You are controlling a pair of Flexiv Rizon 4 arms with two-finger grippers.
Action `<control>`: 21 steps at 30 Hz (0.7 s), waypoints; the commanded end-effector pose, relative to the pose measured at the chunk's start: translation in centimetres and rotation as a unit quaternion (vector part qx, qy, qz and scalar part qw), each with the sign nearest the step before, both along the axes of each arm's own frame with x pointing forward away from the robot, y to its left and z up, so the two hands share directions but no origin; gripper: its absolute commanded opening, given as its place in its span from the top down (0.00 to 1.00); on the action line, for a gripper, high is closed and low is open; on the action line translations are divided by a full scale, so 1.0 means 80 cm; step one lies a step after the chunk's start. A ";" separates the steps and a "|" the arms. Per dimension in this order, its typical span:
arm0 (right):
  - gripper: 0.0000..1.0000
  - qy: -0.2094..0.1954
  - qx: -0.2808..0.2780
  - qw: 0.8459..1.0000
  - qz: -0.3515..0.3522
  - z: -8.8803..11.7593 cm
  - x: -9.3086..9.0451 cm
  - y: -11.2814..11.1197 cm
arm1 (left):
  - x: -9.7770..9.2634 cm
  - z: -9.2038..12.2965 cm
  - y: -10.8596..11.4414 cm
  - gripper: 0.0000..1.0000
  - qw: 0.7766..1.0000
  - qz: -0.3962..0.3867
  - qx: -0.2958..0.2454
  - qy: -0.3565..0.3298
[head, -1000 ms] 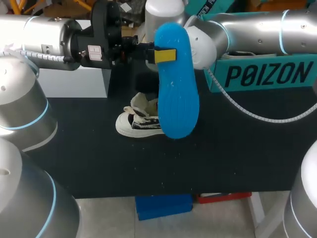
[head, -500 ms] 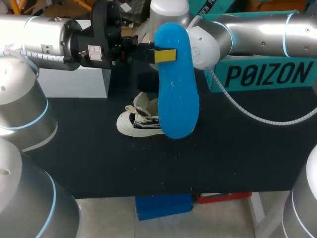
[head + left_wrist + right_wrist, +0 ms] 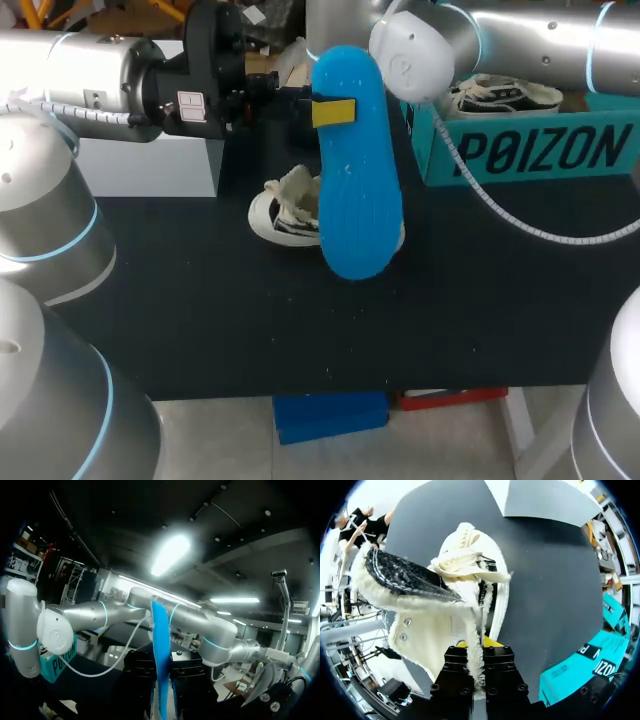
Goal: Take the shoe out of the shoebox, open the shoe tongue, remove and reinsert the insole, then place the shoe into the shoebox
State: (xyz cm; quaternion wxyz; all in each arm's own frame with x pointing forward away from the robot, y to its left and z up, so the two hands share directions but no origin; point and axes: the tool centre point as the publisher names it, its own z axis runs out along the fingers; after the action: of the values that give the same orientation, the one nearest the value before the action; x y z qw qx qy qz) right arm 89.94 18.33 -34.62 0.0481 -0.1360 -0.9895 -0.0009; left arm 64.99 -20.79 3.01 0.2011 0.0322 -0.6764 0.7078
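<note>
Hanging upright in the upper middle of the head view, a bright blue insole (image 3: 358,190) is pinched near its top end by the left gripper (image 3: 322,112). The gripper's yellow-tipped fingers are closed on it from both sides. The left arm comes in from the left edge.

Just below and partly behind the insole, a white fleece-lined shoe (image 3: 285,212) with black panels is at the middle of the black table (image 3: 450,300).

In the right wrist view, the right gripper (image 3: 479,645) has its fingers clamped on the shoe's fleecy rim, which runs down between them.

A teal shoebox (image 3: 530,150) stands at the upper right, with a second shoe (image 3: 505,95) inside. A white box (image 3: 150,165) stands at the upper left.
</note>
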 end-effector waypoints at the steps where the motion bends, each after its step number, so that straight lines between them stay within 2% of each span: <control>1: 1.00 -0.012 0.010 0.976 -0.215 0.036 -0.019 -0.025 | -0.001 -0.001 -0.002 1.00 1.000 0.003 -0.001 0.000; 2: 1.00 -0.012 0.019 0.962 -0.272 0.035 -0.020 -0.029 | -0.001 -0.001 -0.002 1.00 1.000 0.003 -0.001 0.000; 3: 1.00 -0.014 0.022 0.955 -0.296 0.034 -0.021 -0.031 | -0.001 -0.001 -0.002 1.00 1.000 0.003 -0.001 0.000; 4: 1.00 -0.017 0.035 0.939 -0.342 0.034 -0.025 -0.033 | -0.001 -0.001 -0.002 1.00 1.000 0.003 -0.001 0.000; 11: 1.00 -0.037 0.068 0.872 -0.483 0.023 -0.032 -0.034 | -0.001 -0.001 -0.002 1.00 1.000 0.003 -0.001 0.000; 17: 1.00 -0.054 0.084 0.836 -0.539 0.021 -0.032 -0.030 | -0.001 -0.001 -0.002 1.00 1.000 0.003 -0.001 0.000; 21: 1.00 -0.059 0.073 0.825 -0.557 0.011 -0.032 -0.032 | -0.001 -0.001 -0.002 1.00 1.000 0.003 -0.001 0.000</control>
State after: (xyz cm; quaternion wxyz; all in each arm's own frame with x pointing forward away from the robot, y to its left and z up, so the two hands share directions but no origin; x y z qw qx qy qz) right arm 87.89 15.98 -33.28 0.0264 -0.4708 -0.8802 -0.0532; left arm 64.99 -20.79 3.01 0.2011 0.0322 -0.6764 0.7078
